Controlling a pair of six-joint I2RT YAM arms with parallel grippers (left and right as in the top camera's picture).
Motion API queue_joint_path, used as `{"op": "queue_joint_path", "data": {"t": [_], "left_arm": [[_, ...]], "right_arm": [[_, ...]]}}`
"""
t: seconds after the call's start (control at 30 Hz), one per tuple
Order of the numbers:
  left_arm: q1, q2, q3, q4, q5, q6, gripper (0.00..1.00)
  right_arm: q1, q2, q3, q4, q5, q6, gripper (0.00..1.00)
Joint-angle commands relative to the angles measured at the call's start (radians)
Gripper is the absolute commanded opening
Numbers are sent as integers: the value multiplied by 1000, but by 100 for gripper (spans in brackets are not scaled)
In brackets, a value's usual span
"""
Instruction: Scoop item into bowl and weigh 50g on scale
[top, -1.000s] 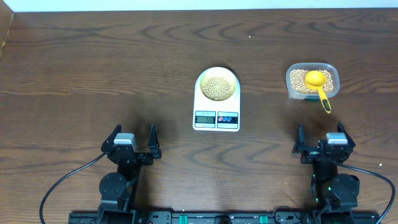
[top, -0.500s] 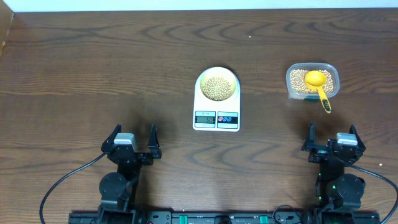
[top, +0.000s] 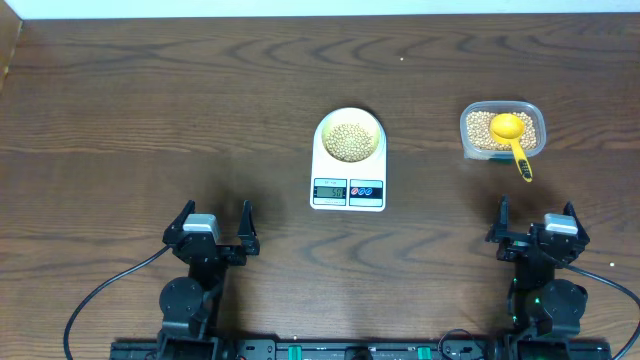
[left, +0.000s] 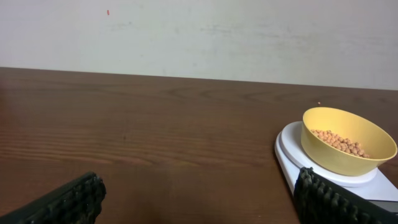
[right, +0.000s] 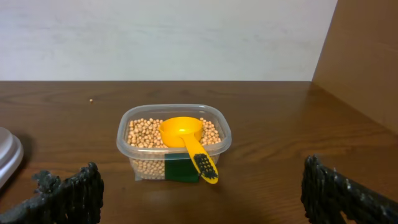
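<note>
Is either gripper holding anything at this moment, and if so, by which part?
Nothing is held. The left gripper and the right gripper are both open and empty.

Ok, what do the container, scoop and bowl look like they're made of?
The container looks like thin clear plastic: beans show through its walls. The scoop seems glossy yellow-orange moulded plastic. The bowl is smooth, matte yellow, probably plastic, though ceramic can't be ruled out.
</note>
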Motion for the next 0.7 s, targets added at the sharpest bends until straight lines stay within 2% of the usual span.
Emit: {"op": "queue_joint_path", "data": {"t": [0.0,0.2,0.67], "left_arm": [[5,-7,-15,-42,-10,-13,99],[5,-7,-15,-42,-10,-13,99],[5,-7,-15,-42,-10,-13,99]], "right_arm": [[14,-7,-1,-4,1,16,99],[73,-7,-1,-4,0,16,99],[74,-7,-1,-4,0,16,99]]}}
